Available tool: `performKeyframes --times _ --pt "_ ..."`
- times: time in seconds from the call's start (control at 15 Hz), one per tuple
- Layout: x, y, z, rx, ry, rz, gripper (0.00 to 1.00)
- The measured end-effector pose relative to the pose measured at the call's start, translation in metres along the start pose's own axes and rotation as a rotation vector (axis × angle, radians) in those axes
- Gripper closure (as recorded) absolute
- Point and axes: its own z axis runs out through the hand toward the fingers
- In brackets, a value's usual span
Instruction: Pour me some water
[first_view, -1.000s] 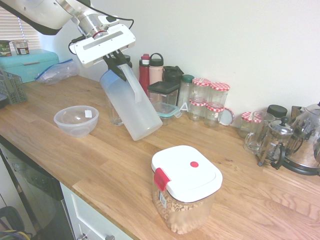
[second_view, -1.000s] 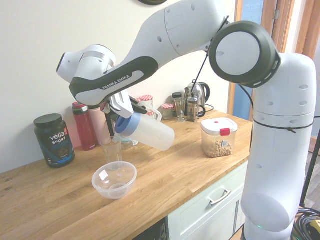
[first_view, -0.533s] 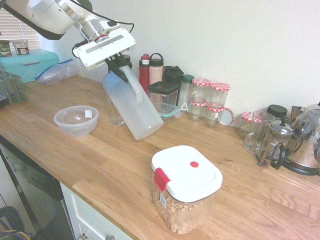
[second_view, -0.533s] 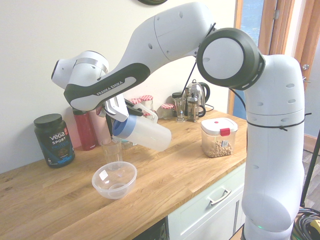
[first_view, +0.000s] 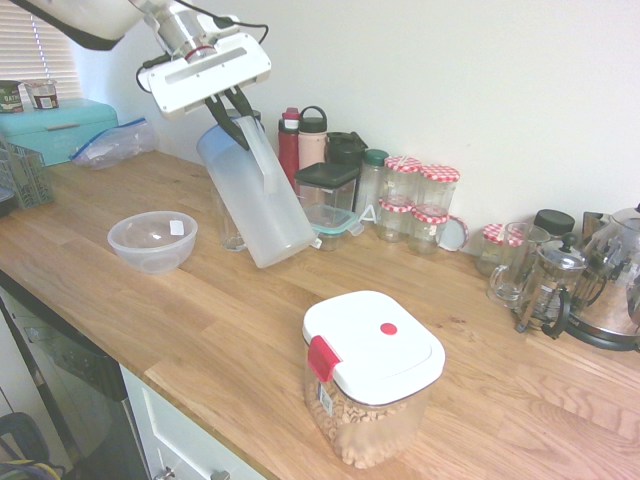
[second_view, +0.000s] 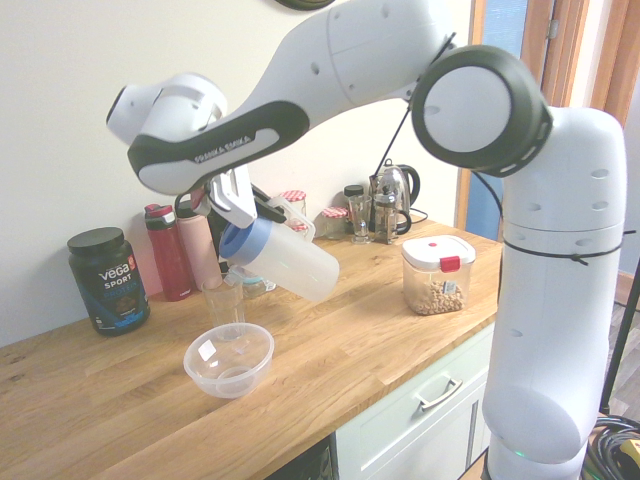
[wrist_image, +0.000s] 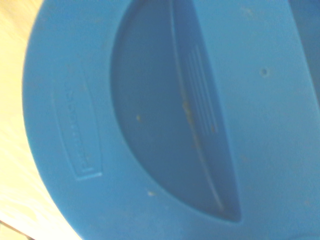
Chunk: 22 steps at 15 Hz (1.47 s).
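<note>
Raised since the earlier frame, the tilted frosted plastic jug (first_view: 255, 205) with blue lid (wrist_image: 150, 120) hangs above the small clear drinking glass (second_view: 223, 300); pincer (first_view: 232, 107) clamped on its handle. Rigid, smooth, probably heavy with water.

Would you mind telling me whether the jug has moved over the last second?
Yes. Held by the tool, the jug has risen and tipped more upright: its base has climbed relative to the white-lidded container.

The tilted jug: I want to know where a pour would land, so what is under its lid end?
A clear glass stands on the counter below the jug's blue lid. No water stream shows.
</note>
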Motion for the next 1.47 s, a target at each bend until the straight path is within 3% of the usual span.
performKeyframes --times 0.2,0.47,0.67,0.8,1.0,1.47 --pt "-0.033 0.059 -0.019 0.171 0.061 0.092 1.0" --pt "-0.083 0.147 -0.011 0.406 0.079 0.252 1.0" --pt "-0.106 0.192 0.021 0.531 0.055 0.394 1.0" --pt "-0.106 0.204 0.069 0.6 0.031 0.5 1.0" --pt "-0.102 0.195 0.129 0.664 -0.014 0.666 1.0" --pt "-0.09 0.183 0.192 0.687 -0.003 1.065 1.0"
